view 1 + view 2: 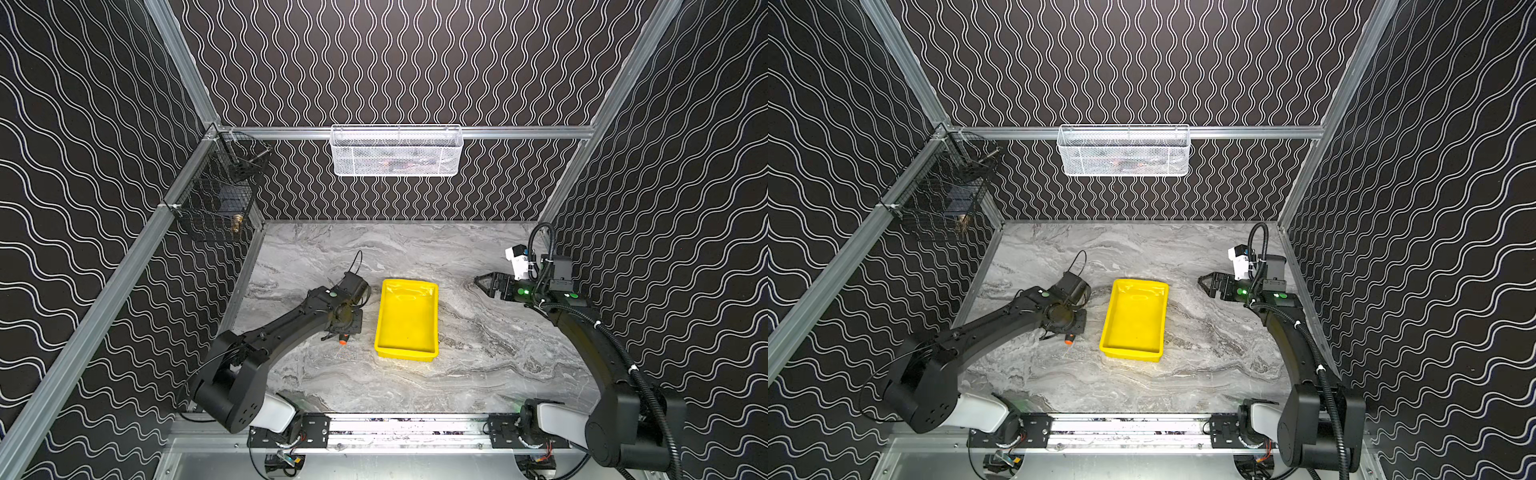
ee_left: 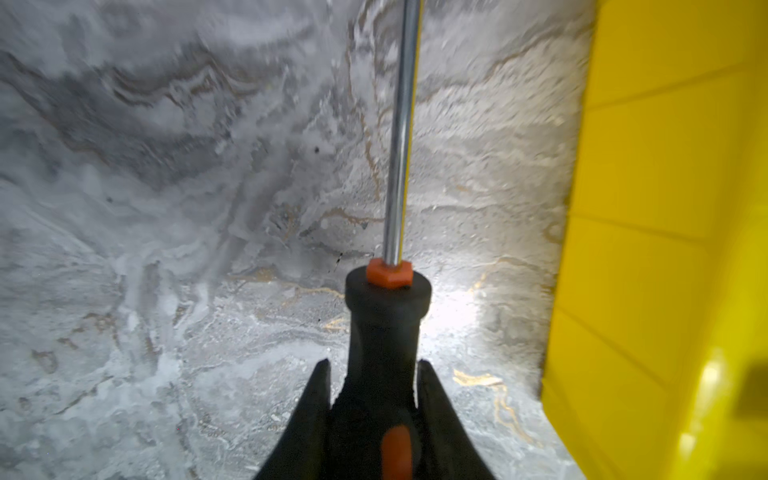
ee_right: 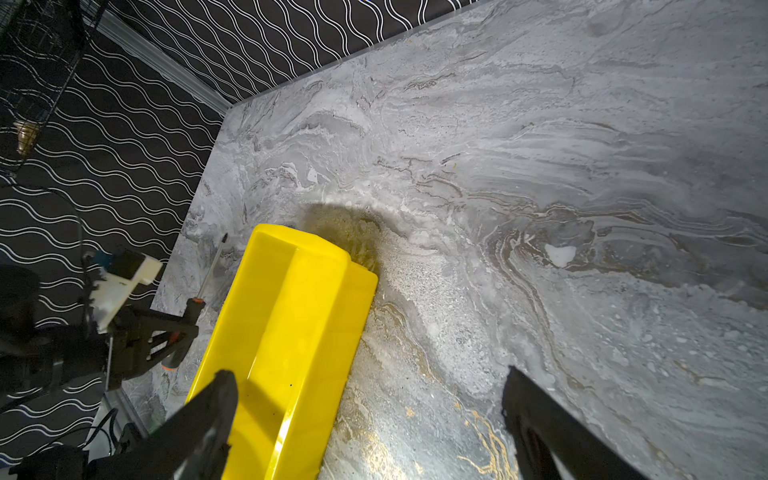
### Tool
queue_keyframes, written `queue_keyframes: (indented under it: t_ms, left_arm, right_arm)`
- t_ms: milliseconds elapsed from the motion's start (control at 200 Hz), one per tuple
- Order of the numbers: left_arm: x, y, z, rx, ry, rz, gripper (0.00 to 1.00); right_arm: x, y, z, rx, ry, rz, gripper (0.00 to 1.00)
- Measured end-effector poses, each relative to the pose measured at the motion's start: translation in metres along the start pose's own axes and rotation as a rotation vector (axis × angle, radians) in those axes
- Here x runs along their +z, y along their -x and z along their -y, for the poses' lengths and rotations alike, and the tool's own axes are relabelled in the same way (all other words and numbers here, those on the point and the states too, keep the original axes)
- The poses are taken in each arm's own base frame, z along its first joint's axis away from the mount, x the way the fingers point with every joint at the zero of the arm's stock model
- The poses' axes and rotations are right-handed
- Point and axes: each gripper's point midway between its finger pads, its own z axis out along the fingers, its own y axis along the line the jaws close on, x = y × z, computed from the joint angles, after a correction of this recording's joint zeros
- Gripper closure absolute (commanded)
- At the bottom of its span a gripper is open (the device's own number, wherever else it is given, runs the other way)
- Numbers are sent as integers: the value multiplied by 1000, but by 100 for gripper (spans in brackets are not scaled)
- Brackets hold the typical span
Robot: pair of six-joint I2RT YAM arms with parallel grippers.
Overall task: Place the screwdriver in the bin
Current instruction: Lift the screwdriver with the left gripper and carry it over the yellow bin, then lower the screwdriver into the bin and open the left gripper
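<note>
The left arm [image 1: 282, 328] hides the screwdriver [image 1: 343, 341] except its orange butt.

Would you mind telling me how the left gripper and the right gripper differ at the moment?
The left gripper is shut on the screwdriver at its handle; the right gripper is open and empty. The left gripper sits close beside the bin; the right gripper stands farther off on the bin's other side. Both are black two-finger grippers.

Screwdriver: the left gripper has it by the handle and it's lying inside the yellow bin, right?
No. The left gripper does hold the screwdriver by the handle, but it is beside the bin, outside its wall, as the left wrist view shows.
</note>
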Motion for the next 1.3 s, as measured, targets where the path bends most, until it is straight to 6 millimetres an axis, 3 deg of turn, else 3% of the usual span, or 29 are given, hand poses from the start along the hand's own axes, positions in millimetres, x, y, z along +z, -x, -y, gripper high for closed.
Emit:
queue_keyframes:
  t_ms: [265, 541, 691, 856, 1301]
  left_arm:
    - [-33, 29, 25, 37, -41, 77, 100]
    - [-44, 46, 77, 133, -94, 112, 100]
    - [-35, 41, 113, 201, -129, 93, 100]
    - [-14, 30, 137, 257, -136, 49, 100]
    - [36, 11, 160, 308, -140, -32, 91]
  right_arm:
    - [0, 0, 0, 1, 1, -2, 1]
    - [1, 0, 1, 2, 0, -2, 1]
    - [1, -1, 1, 2, 0, -3, 1]
    - [2, -2, 2, 6, -2, -8, 1]
    - [5, -3, 5, 14, -7, -17, 1]
